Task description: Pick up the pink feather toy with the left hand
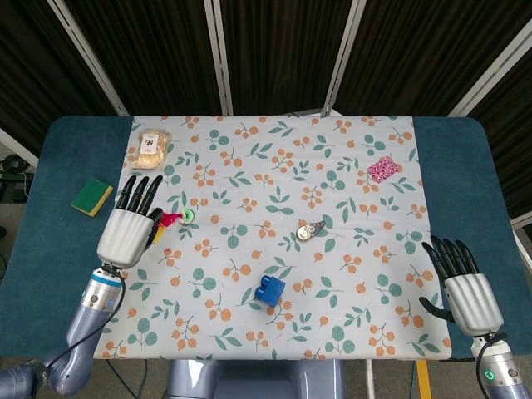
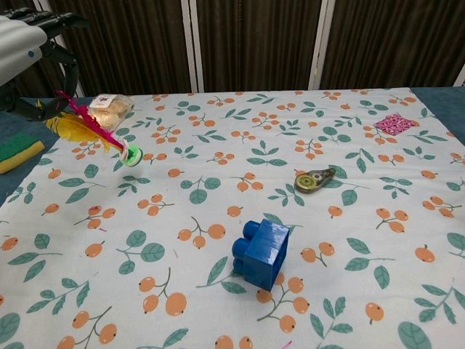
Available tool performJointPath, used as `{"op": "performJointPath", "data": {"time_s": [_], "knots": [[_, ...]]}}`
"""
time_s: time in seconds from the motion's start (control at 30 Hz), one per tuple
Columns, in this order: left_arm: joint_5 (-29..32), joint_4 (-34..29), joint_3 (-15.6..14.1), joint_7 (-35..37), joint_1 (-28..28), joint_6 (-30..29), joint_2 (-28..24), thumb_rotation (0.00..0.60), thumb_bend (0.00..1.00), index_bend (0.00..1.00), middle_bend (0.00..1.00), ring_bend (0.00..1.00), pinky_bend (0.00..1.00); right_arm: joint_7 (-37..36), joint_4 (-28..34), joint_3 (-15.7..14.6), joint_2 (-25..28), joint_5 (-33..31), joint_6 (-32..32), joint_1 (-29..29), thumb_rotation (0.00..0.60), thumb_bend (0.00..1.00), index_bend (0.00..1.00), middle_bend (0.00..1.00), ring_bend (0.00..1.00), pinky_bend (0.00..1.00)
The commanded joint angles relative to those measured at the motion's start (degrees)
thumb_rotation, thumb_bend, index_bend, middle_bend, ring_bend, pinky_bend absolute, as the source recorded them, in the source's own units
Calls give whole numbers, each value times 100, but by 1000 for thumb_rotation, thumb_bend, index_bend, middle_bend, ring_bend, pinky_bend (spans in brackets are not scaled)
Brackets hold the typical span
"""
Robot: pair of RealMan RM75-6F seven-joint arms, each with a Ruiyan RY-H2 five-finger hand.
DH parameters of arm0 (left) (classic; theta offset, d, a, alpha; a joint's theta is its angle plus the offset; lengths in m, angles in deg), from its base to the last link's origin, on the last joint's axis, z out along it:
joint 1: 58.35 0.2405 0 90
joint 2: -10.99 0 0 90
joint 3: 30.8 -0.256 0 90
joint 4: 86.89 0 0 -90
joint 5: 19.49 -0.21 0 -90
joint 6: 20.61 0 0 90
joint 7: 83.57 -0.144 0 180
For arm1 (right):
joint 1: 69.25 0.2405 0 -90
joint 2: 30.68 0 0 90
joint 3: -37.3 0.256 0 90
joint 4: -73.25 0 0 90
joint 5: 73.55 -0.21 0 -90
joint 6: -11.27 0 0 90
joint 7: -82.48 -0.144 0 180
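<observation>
The pink feather toy [image 2: 91, 127] has pink and yellow feathers and a green and white round base [image 2: 131, 155]. My left hand [image 1: 130, 226] holds it by the feathers, lifted above the left side of the floral cloth [image 1: 274, 191], with the base hanging lower to the right. The same left hand [image 2: 29, 47] shows at the top left of the chest view. In the head view the toy [image 1: 173, 219] peeks out beside the hand. My right hand [image 1: 464, 287] hovers open above the near right edge of the table, holding nothing.
A blue brick [image 1: 269, 289] lies near the front centre, a grey tape dispenser [image 1: 309, 231] right of centre. A pink mesh piece [image 1: 381, 169] sits at the far right, a bagged snack [image 1: 150, 149] at the far left. A green and yellow sponge [image 1: 91, 196] lies on the blue mat.
</observation>
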Motion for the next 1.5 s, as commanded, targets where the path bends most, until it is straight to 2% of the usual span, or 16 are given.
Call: {"op": "performJointPath", "data": {"time_s": [0.03,0.3,0.73,1.5], "knots": [[-17,-2,-42,-48,-29,14,-14,600,530,617,0,0,0,-2,0,1,1,1,-2,0,600,88,0,0,0,0],[-133,122,-198,-31,-76,5,-10,600,530,620,0,0,0,-7,-5,5,1,-8,3,0,600,88,1,0,0,0],[-80,-313,-263,-302,-297,285,-347,600,524,622,0,0,0,16,-7,1,-2,10,-12,-3,600,87,1,0,0,0],[-42,-467,-513,-655,-495,466,-203,600,497,613,0,0,0,-7,-6,2,3,18,-15,-1,600,88,0,0,0,0]]}}
